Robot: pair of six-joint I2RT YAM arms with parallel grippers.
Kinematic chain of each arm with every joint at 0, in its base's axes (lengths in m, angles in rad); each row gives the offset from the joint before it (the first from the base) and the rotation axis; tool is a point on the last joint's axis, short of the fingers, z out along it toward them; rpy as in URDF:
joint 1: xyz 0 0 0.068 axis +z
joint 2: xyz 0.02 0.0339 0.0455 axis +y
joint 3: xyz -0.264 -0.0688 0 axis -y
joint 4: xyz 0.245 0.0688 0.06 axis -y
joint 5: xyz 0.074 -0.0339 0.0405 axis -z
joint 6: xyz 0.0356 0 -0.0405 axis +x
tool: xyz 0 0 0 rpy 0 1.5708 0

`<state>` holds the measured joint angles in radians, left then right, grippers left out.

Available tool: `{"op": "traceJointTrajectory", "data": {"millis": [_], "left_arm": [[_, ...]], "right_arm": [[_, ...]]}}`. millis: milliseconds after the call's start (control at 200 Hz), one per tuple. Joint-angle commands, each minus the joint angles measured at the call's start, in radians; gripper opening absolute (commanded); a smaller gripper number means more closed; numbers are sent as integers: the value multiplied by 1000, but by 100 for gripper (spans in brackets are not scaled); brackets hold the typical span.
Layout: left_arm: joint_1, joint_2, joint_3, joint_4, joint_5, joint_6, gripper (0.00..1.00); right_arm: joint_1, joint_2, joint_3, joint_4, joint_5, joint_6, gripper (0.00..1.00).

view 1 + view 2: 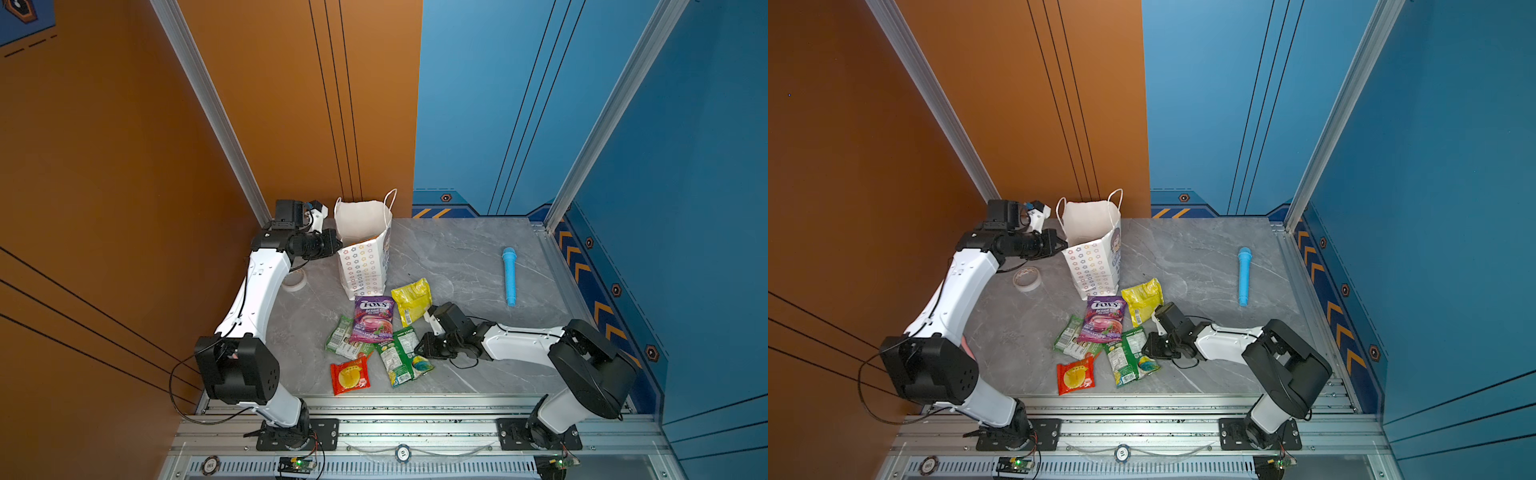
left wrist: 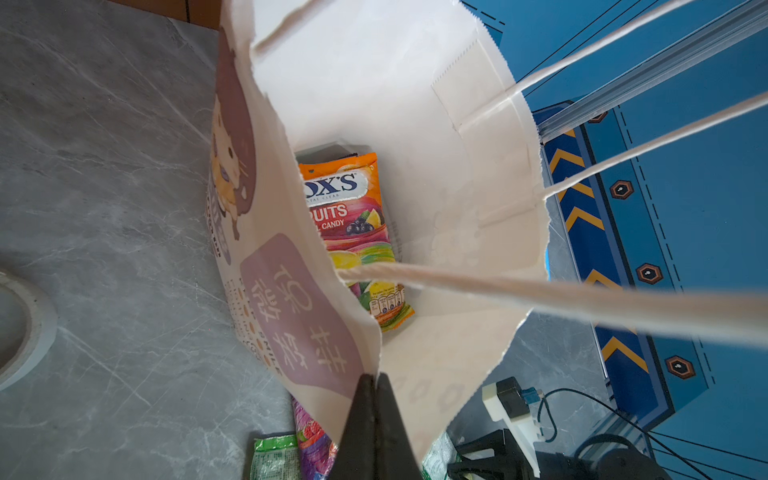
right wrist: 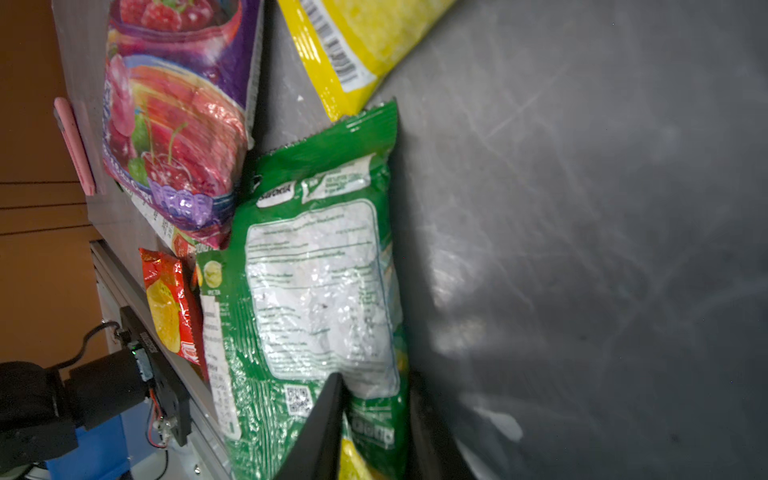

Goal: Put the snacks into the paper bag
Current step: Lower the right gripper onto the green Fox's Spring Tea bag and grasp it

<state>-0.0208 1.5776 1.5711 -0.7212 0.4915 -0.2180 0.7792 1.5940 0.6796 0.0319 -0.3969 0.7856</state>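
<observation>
White paper stands upright at the back of the grey marbled counter [image 1: 457, 257]: the paper bag [image 1: 363, 257] [image 1: 1092, 266], mouth open, its cord handles up, with coloured flower rings on the side that faces the camera in both top views. The left gripper [image 1: 339, 246] [image 1: 1064, 245] is at the bag's near left corner, and the left wrist view shows its black fingers pressed together on the rim [image 2: 376, 386], pinching the paper. Down inside the bag lies an orange FOX'S packet [image 2: 353, 220], with the edge of something darker under its far end. The rest of the snacks lie loose on the counter in front of the bag: a purple FOX'S packet [image 1: 372, 320] [image 1: 1104, 318] just below the bag's base, a yellow pouch [image 1: 411, 301] [image 1: 1143, 299] beside it to the right, a green packet [image 1: 343, 338] tucked partly under the purple one, a red pouch [image 1: 350, 375] [image 1: 1075, 375] nearest the rail, and a larger green pouch [image 1: 399, 357] [image 1: 1129, 357] lying back side up. The right gripper [image 1: 417, 352] [image 1: 1144, 351] is low at that green pouch; in the right wrist view [image 3: 376, 376] one finger lies over the pouch's printed face and the other sits along its edge, with the foil between them, though I cannot tell whether they already pinch it. A blue microphone-shaped stick [image 1: 509, 276] lies well apart on the right, and a roll of tape [image 1: 1027, 278] sits left of the bag.
</observation>
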Motion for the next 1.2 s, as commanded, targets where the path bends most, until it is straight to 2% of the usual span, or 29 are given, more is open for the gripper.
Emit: {"op": "traceJointTrajectory", "data": {"millis": [0,175,521,731,1196], "left_arm": [[-3,12,-25,-26,-15,3,2],[-2,13,-25,-27,-14,3,2],[-3,14,-25,-27,-15,3,2],[-4,13,-25,-27,-15,1,2],[-5,9,-25,-27,-16,0,2]], "right_arm": [[3,28,-9,-49,13,-1,15],[-22,1,-11,-74,24,-5,0],[-132,-159,11,-252,84,-70,0],[-142,-255,95,-398,160,-121,0],[-158,-387,202,-487,246,-126,0]]}}
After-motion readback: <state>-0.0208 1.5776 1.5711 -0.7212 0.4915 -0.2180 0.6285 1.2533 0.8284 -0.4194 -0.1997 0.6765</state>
